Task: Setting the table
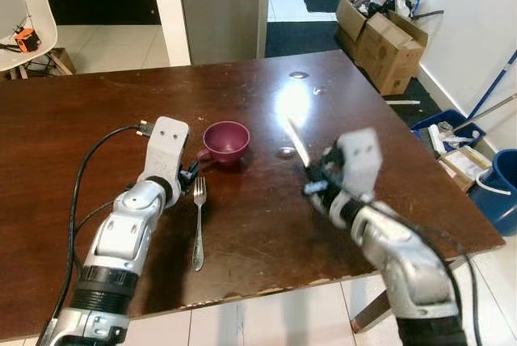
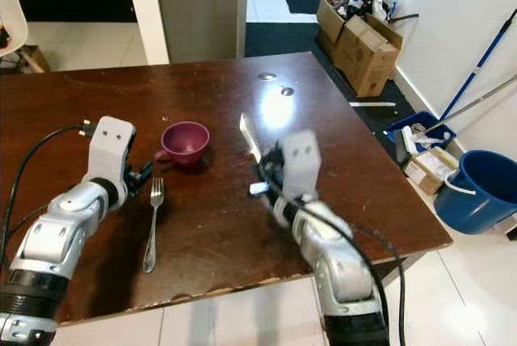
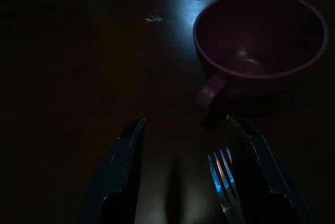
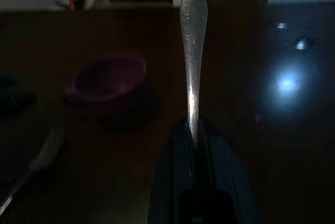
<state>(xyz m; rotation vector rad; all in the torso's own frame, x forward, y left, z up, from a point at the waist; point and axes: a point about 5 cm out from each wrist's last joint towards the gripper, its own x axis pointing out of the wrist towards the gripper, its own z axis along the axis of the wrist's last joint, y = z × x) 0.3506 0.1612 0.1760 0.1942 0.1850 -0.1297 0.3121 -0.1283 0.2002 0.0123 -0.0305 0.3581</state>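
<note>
Cutlery on the dark brown table [image 1: 73, 136] comes to two pieces: one fork [image 1: 198, 225] lying flat near the front edge, tines pointing away from the robot, and one knife [image 1: 296, 142] held up off the wood. The right gripper [image 4: 194, 130] has its fingers pinched tight on the knife's lower part, so that the handle rises up and away between them, raised above the table to the right of the fork. The left gripper [image 3: 183, 156] sits low over the table at the fork's head; its fingers [image 3: 125, 161] are spread wide, and in the left wrist view the tines lie just inside one of them, whether touching it cannot be told. Just beyond the tines stands one purple cup [image 1: 226, 142], upright, its handle turned toward the left gripper. It lies close ahead of the spread fingers, and well to the left of the knife. Glare from a ceiling light sits on the table past the knife. Farther off, on the floor to the right, are cardboard boxes [image 1: 380, 35] full of clutter, a blue bucket [image 2: 477, 192] and a leaning mop handle [image 2: 477, 67]; a white chair [image 1: 28, 14] stands at far left.
</note>
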